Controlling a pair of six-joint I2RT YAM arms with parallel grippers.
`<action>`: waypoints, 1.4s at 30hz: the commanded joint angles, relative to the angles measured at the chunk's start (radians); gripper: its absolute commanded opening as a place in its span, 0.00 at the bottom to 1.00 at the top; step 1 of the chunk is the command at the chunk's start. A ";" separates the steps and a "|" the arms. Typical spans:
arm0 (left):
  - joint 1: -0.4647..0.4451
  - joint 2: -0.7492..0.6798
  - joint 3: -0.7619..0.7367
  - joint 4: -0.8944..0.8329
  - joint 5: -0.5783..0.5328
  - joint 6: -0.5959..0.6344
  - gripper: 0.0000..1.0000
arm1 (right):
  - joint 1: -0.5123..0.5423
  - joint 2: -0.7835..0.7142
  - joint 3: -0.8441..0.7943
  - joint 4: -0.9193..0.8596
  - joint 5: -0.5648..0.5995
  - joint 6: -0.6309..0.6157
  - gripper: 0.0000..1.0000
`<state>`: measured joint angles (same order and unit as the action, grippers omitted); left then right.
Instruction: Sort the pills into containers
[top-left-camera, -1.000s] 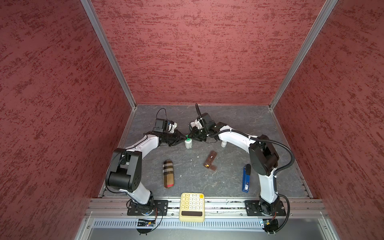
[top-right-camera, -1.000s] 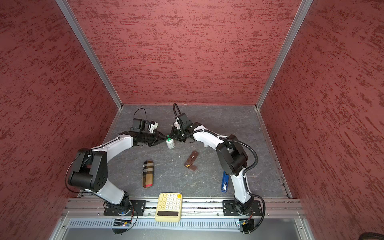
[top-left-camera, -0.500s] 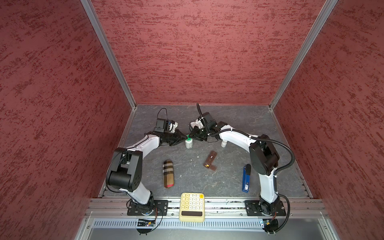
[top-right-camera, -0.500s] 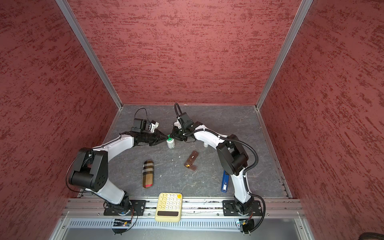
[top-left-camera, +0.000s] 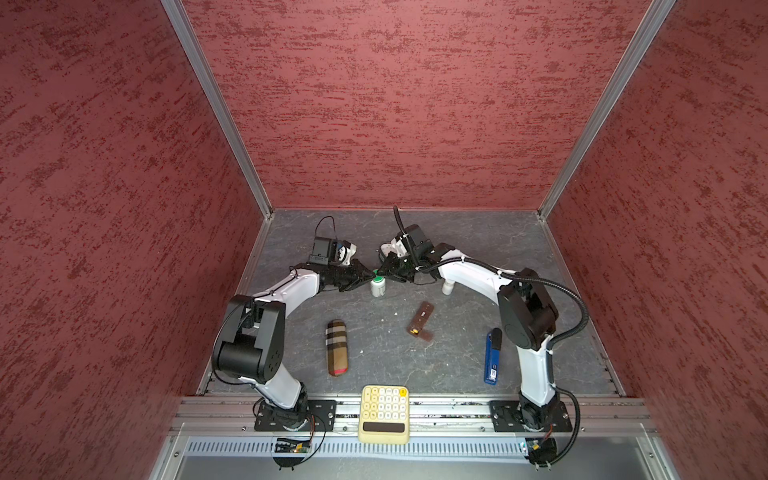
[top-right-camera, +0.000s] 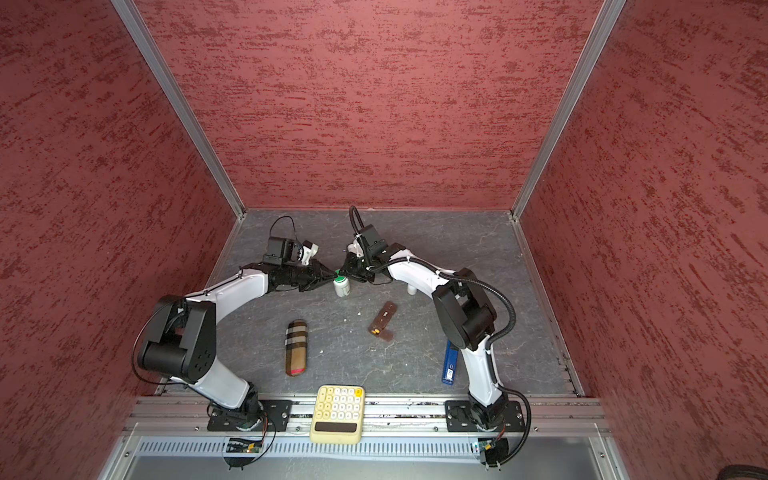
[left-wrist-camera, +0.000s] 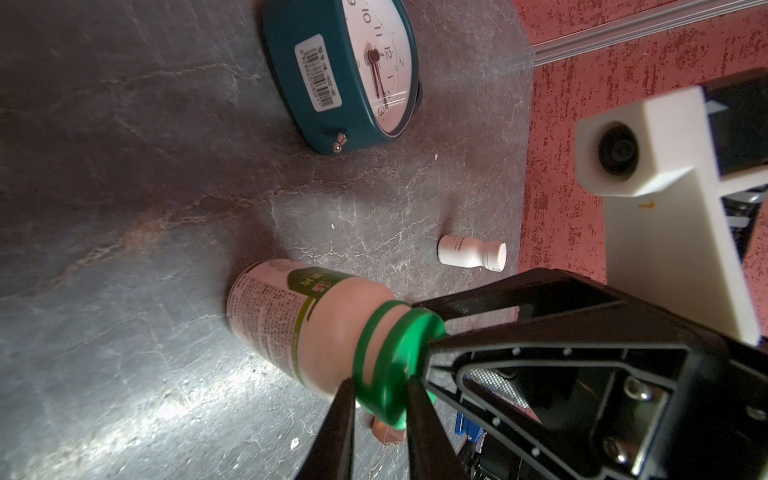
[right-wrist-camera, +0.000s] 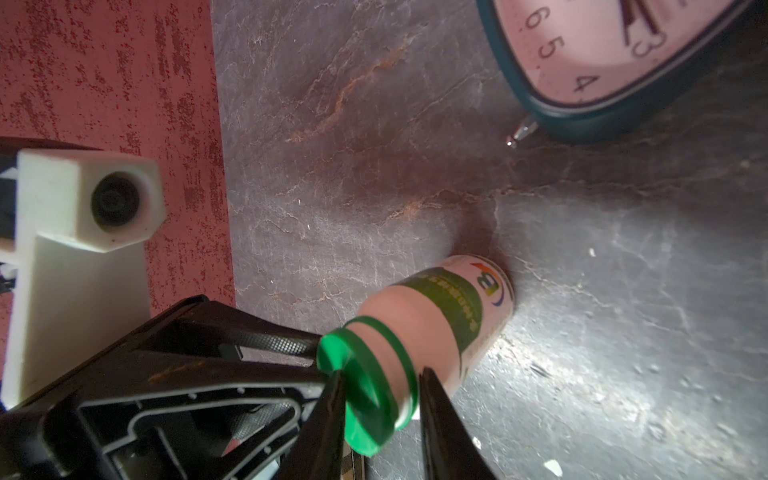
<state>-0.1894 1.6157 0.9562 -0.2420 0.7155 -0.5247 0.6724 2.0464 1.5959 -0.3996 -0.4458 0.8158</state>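
Clamping green cap (left-wrist-camera: 390, 357) on bottle (left-wrist-camera: 282, 316), left claw (left-wrist-camera: 379, 380), right claw (right-wrist-camera: 381, 374), opposite sides

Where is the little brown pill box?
In both top views the dark brown plastic pill-box strip lies mid-table, right of the plaid oval case and left of the blue stick with a black end.

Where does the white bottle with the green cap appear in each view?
Top view: white bottle upright near the picture's centre.
Top view: white bottle slightly left of centre.
Left wrist: white bottle close up, green cap nearest the camera.
Right wrist: white bottle, likewise.
Shared landmark: its green cap.
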 joint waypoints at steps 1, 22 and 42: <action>-0.026 0.032 0.006 -0.056 -0.017 0.031 0.23 | 0.008 0.029 -0.013 -0.006 -0.037 0.004 0.30; -0.045 0.062 0.013 -0.082 -0.018 0.040 0.23 | 0.024 0.063 -0.004 -0.033 -0.085 -0.009 0.30; -0.075 0.092 0.023 -0.106 -0.021 0.062 0.20 | 0.036 0.081 -0.020 -0.041 -0.076 -0.009 0.16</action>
<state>-0.1986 1.6382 0.9951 -0.2874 0.6884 -0.4957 0.6636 2.0575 1.5959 -0.3973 -0.4786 0.8112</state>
